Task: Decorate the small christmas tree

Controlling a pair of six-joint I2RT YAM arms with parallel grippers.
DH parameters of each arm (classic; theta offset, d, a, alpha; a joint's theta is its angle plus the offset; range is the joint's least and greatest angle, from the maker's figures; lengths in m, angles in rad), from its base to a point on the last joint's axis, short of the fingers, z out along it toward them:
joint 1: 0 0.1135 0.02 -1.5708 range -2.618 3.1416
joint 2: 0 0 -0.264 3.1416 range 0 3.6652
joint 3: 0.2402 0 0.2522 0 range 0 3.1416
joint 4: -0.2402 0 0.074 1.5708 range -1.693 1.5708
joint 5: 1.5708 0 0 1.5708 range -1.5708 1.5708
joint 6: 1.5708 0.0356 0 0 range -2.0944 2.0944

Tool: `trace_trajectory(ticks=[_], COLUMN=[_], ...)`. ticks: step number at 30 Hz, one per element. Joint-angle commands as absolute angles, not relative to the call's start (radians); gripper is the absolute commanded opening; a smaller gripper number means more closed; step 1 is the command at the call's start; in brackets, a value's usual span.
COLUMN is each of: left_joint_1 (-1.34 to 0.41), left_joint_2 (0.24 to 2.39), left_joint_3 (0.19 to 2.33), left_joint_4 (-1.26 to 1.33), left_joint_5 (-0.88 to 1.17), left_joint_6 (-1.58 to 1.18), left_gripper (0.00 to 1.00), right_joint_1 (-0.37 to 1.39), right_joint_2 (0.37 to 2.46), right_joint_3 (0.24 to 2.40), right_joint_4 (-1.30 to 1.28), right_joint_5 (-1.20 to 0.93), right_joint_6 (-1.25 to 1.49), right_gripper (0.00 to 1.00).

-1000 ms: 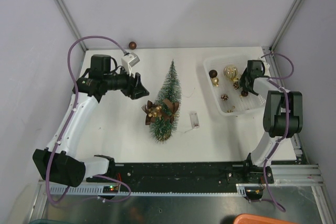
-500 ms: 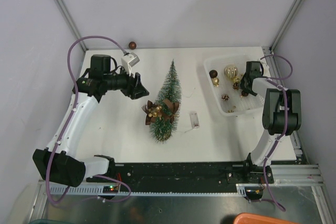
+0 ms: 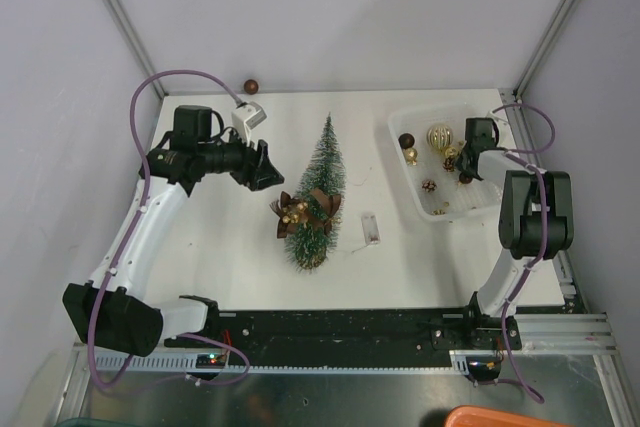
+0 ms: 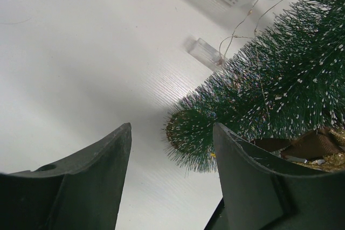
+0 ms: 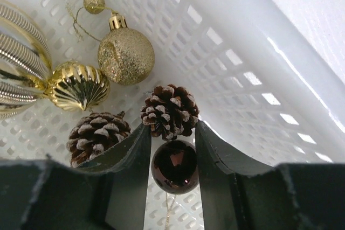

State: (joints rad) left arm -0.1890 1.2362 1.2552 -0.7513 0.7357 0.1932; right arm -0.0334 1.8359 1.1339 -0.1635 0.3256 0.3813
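Tree from above: the slim dark green bottle-brush christmas tree [image 3: 318, 182] is found mid-table, apparently laid on its side, with the tip far and the round brown wooden base near.
Trimmings from above: a brown ribbon bow with gold beads [image 3: 305, 210] is seen on the lower branches. A thin light wire [image 3: 350, 247] is run to a clear plastic battery box [image 3: 370, 229] just right of the tree.
Basket from above: the white perforated plastic basket [image 3: 412, 197] is placed far right, with baubles and cones in it. The right gripper [image 3: 468, 162] is dipped inside.
Left arm from above: the left gripper [image 3: 262, 165] is held just left of the tree, apart from it.
Left wrist view: the jaws are spread wide and nothing is held. The tree's base end is framed beyond them, with wire strands seen across the bristles.
Right wrist view: the jaws are drawn narrow around a dark brown glossy bauble [image 5: 174, 166], which appears to be touched on both sides. A frosted pine cone [image 5: 168, 111] lies just beyond it and a gold glitter bauble [image 5: 125, 55] farther off.
Progress: the task is judged partly done. Bow and lights are on, but the baubles and cones are yet to be hung, and the gripped bauble is not yet out of the basket.
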Motion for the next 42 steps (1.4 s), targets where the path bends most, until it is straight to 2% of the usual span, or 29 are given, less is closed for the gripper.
trace_trajectory(ticks=[1, 5, 9, 16, 19, 25, 28, 32, 42], left_joint_1=[-0.183, -0.183, -0.183, -0.183, -0.183, -0.183, -0.183, -0.183, -0.184], left_joint_2=[1.218, 1.209, 1.201, 1.183, 1.177, 1.199, 1.205, 1.206, 1.224], left_joint_3=[1.254, 1.256, 1.257, 1.261, 1.272, 1.310, 1.317, 1.327, 1.411], left_joint_4=[-0.744, -0.743, -0.743, -0.742, -0.741, -0.742, -0.742, -0.741, -0.742], left_joint_5=[0.748, 0.755, 0.765, 0.792, 0.821, 0.898, 0.927, 0.967, 1.042], left_joint_6=[0.213, 0.209, 0.205, 0.202, 0.197, 0.180, 0.179, 0.180, 0.173], left_gripper=[0.67, 0.67, 0.67, 0.67, 0.68, 0.70, 0.70, 0.70, 0.71], right_joint_1=[-0.010, 0.026, 0.077, 0.101, 0.103, 0.116, 0.135, 0.158, 0.271], right_joint_2=[1.763, 1.691, 1.533, 1.214, 1.050, 0.807, 0.740, 0.706, 0.751], right_joint_3=[1.117, 1.109, 1.103, 1.064, 1.017, 0.936, 0.918, 0.916, 0.914], right_joint_4=[-0.132, -0.162, -0.218, -0.358, -0.383, -0.302, -0.215, -0.136, -0.089], right_joint_5=[0.353, 0.358, 0.347, 0.147, -0.065, -0.617, -0.813, -0.932, -0.928], right_joint_6=[0.376, 0.379, 0.389, 0.430, 0.453, 0.530, 0.597, 0.666, 0.658], right_gripper=[0.37, 0.36, 0.36, 0.37, 0.39, 0.43, 0.44, 0.44, 0.45])
